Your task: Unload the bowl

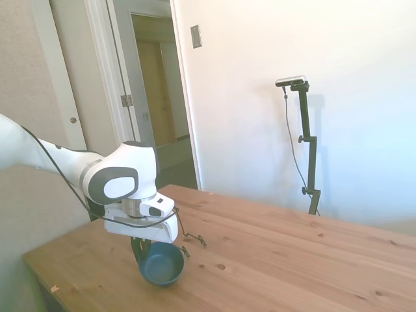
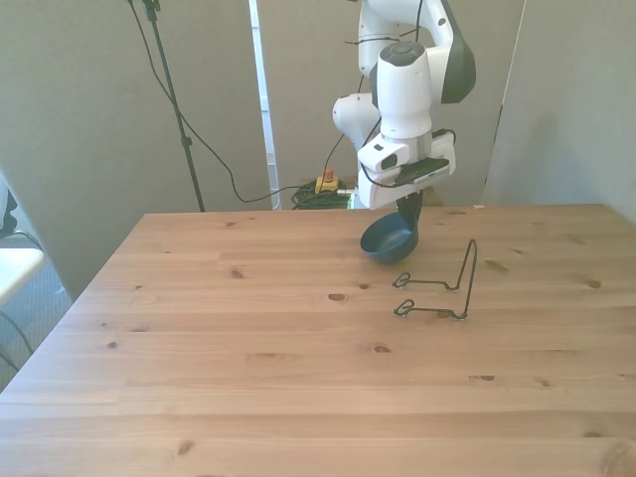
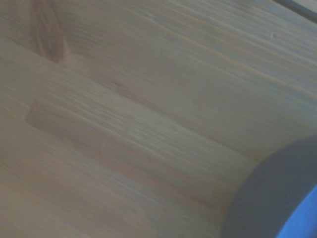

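The bowl (image 2: 387,239) hung tilted under the gripper (image 2: 407,211), its rim pinched between the fingers, which were closed down to the thickness of the wall and held nothing else. It was off the thin black wire stand (image 2: 441,291), which stood bare on the table (image 2: 248,378) just to the front view's right of the bowl and a little nearer the front edge. By my reading the bowl had already been taken off the stand and the step in hand was setting it down on the wood. To do that well, the arm would need to lower slowly until the underside met the surface, turning the wrist so the bowl came level rather than landing on its edge, since a smooth shallow bowl released on a slant could rock or roll. It should also keep away from the stand's upright wire, so that neither bowl nor fingers caught it on the way down. In the side view the bowl (image 1: 160,263) sat directly below the gripper (image 1: 140,246), low over the table near the left edge where the arm reached in; whether its base touched the wood I could not tell. The wrist view showed only blurred wood grain, a bit of dark wire at one corner and a curved grey-blue patch at another, probably the bowl's rim (image 3: 277,198).
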Robot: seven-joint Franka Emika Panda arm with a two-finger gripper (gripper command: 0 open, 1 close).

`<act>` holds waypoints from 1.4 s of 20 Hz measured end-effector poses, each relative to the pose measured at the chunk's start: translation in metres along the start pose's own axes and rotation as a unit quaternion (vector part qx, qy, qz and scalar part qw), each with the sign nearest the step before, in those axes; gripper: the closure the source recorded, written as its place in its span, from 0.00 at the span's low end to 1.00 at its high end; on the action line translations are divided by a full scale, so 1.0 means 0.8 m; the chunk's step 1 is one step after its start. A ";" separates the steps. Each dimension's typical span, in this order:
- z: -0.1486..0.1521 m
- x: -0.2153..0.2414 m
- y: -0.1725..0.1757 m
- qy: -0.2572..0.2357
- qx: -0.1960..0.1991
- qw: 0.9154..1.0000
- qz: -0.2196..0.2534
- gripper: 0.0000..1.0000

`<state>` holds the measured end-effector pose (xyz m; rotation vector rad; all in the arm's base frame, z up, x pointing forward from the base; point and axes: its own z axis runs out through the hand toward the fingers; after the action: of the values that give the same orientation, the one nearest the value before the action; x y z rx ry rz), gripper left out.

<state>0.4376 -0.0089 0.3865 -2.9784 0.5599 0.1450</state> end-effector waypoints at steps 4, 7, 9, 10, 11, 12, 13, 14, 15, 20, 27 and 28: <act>0.003 0.002 -0.004 -0.011 -0.006 1.000 0.004 0.00; 0.015 0.000 -0.005 -0.033 -0.012 0.999 0.010 0.00; 0.023 0.001 -0.007 -0.046 -0.017 0.999 0.014 0.00; 0.026 0.002 -0.009 -0.048 -0.018 0.999 0.015 0.00; 0.028 0.003 -0.010 -0.050 -0.019 0.998 0.016 0.00; 0.029 0.003 -0.012 -0.050 -0.020 0.998 0.017 0.00; 0.029 0.004 -0.013 -0.051 -0.020 0.998 0.017 0.00; 0.029 0.004 -0.013 -0.051 -0.020 0.998 0.018 0.00; 0.028 0.004 -0.013 -0.050 -0.020 0.998 0.020 0.00; 0.012 0.005 -0.015 -0.037 -0.016 0.998 0.038 0.00; -0.057 -0.014 -0.002 0.027 0.005 0.994 0.103 0.00; -0.066 -0.017 0.002 0.036 0.007 0.992 0.118 0.00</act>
<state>0.4284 -0.0117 0.4404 -2.9040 0.9166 0.0525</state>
